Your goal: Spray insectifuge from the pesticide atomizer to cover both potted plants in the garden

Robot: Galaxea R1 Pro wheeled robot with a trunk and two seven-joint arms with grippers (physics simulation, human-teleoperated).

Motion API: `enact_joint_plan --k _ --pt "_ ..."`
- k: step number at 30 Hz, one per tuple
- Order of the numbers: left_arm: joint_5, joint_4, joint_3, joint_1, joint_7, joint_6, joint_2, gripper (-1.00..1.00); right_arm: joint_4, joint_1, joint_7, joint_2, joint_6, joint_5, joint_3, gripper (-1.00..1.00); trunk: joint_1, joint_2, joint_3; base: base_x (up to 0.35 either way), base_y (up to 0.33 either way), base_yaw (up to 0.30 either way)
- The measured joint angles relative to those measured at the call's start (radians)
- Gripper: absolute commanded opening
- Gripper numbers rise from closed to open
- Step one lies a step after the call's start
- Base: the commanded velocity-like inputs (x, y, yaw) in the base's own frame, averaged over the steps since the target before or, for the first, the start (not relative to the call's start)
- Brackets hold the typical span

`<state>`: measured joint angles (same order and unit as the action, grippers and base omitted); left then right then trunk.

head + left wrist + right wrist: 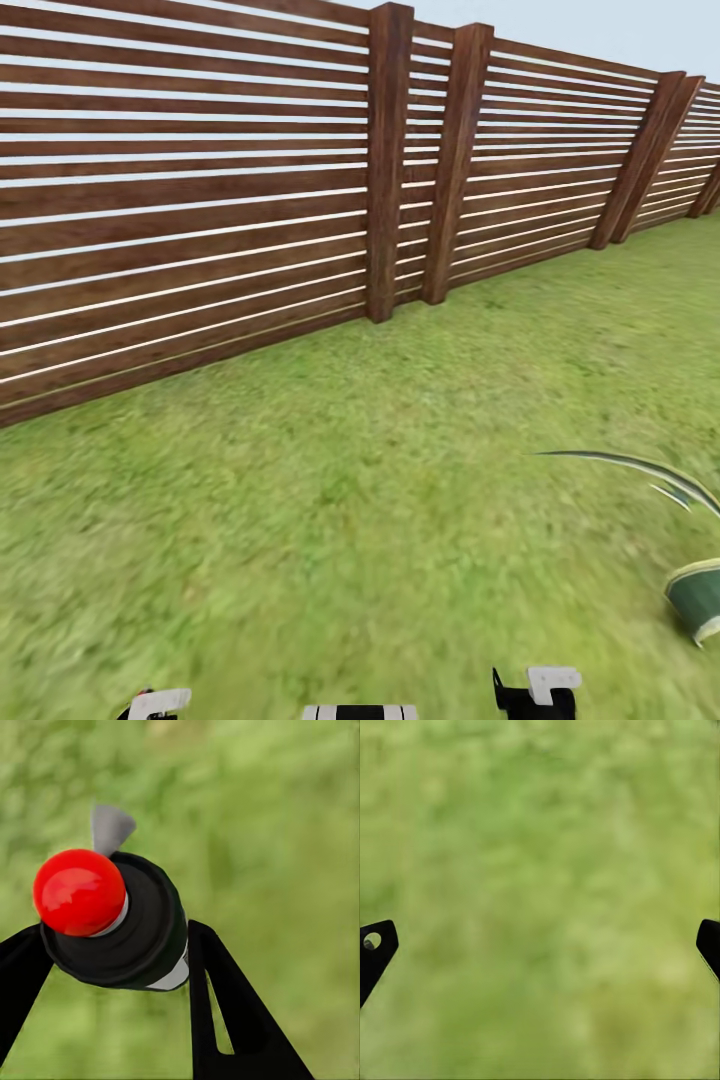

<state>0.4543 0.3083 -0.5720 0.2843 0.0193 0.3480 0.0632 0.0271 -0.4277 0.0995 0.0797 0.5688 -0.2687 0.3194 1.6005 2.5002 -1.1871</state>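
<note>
In the left wrist view my left gripper (112, 934) is shut on the pesticide atomizer (131, 937). I see the bottle end-on: a round red knob, a black collar, a grey nozzle tab and a sliver of white body. Blurred lawn lies beyond it. My right gripper (544, 937) is open, its two black fingertips (376, 941) far apart over bare grass. At the right edge of the head view a broad dark green leaf with pale edges (698, 598) and thin curved leaves (640, 465) show, cut off by the frame. I cannot tell whether they belong to one of the potted plants.
A tall slatted wooden fence (200, 200) with thick posts (387, 160) runs across the back of the garden, receding to the right. Green lawn (350, 480) stretches from the fence to me. Parts of my arms (540, 692) show at the bottom edge.
</note>
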Motion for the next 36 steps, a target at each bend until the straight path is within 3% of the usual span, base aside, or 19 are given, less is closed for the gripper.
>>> enact_joint_plan --k 17,36 --pt "0.0 0.0 0.0 0.0 0.0 0.0 0.0 -1.0 0.0 0.0 -0.002 0.0 0.0 0.0 0.0 1.0 0.0 0.0 0.0 0.339 0.08 -0.016" --pt "0.0 0.0 0.0 0.0 0.0 0.0 0.0 -1.0 0.0 0.0 -0.002 0.0 0.0 0.0 0.0 1.0 0.0 0.0 0.007 0.34 0.091 -0.223"
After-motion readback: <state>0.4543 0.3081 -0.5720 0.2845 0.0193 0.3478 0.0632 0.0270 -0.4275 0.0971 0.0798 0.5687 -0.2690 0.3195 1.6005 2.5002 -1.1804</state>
